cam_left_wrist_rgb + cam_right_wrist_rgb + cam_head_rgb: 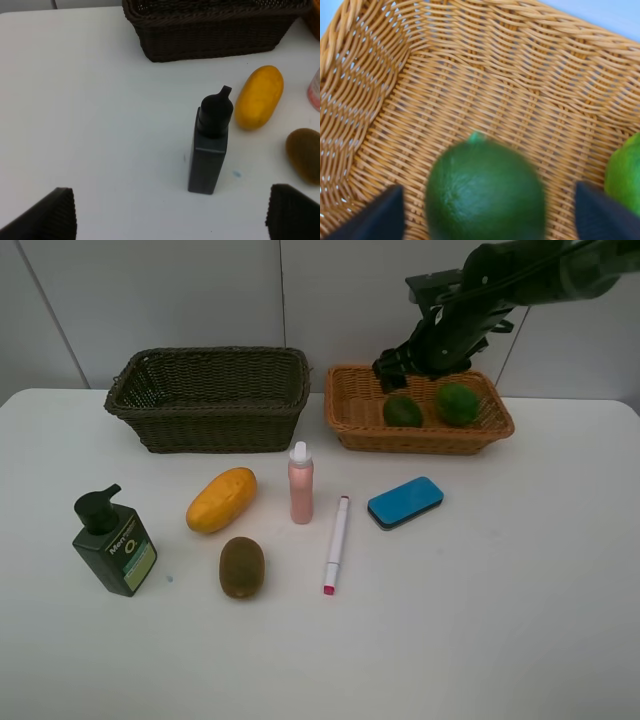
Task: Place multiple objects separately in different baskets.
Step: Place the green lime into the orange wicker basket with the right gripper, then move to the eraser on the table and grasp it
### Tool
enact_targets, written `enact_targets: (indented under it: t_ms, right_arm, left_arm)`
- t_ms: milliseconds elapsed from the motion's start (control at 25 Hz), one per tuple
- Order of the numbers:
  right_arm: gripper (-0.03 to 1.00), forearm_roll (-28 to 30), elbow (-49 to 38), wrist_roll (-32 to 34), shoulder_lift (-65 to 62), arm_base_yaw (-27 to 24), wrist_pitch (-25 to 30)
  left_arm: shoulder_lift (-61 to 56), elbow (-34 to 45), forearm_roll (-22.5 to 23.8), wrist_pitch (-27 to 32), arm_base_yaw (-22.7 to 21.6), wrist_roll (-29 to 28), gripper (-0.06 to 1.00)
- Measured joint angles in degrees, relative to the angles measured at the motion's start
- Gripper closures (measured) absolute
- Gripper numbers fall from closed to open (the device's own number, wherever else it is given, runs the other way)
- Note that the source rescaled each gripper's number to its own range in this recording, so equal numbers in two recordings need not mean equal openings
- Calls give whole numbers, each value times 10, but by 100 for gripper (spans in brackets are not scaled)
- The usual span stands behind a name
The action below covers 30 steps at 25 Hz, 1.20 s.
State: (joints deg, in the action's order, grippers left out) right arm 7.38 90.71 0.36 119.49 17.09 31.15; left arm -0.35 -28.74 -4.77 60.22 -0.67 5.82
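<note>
The orange basket [420, 440] is sitting at the back of the white table [500, 630], on the right. Two fruits are lying inside it, side by side. The dark green fruit [403, 411] is resting on the woven floor near the middle. The lighter green fruit [457, 403] is lying just beside it, closer to the basket's right end.

The right pincer [405, 368] is hanging over the orange basket, right above the dark green fruit. Its fingers [380, 215] are standing wide apart, one on each side of the fruit, with a gap on both sides. It is not gripping anything.

The dark brown basket [220, 425] is sitting to the left of the orange one, close to it but not touching.

The other things are waiting on the table in front of the baskets: the pump bottle [113, 550], the mango [221, 500], the kiwi [242, 566], the pink spray bottle [301, 485], the white marker [337, 543] and the blue eraser [405, 502].

The left pincer [170, 220] is hanging wide open above the table near the pump bottle, holding nothing.
</note>
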Motion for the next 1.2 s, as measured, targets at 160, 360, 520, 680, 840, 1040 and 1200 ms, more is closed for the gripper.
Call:
enact_targets:
  t_ms: [160,360,520,680,840,1040,1200]
  right_arm:
    - [-1,0,0,0,0,0,-1]
    - [-1,0,0,-1,0,0,0]
    - [-1,0,0,-4,-4,0,8]
    - [-1,1,0,-34,-20,0,41]
    - [-1,-5,0,-94,-47,0,106]
    - [0,-52,0,-209,-77,0,222]
    - [1,-79,0,-318,-90,0,306]
  left_arm:
    - [0,0,0,0,0,0,-6]
    - [0,0,0,0,0,0,-6]
    - [0,0,0,0,0,0,-6]
    - [-1,0,0,0,0,0,-6]
    - [-1,0,0,0,0,0,-6]
    - [-1,0,0,0,0,0,-6]
    - [-1,0,0,0,0,0,-6]
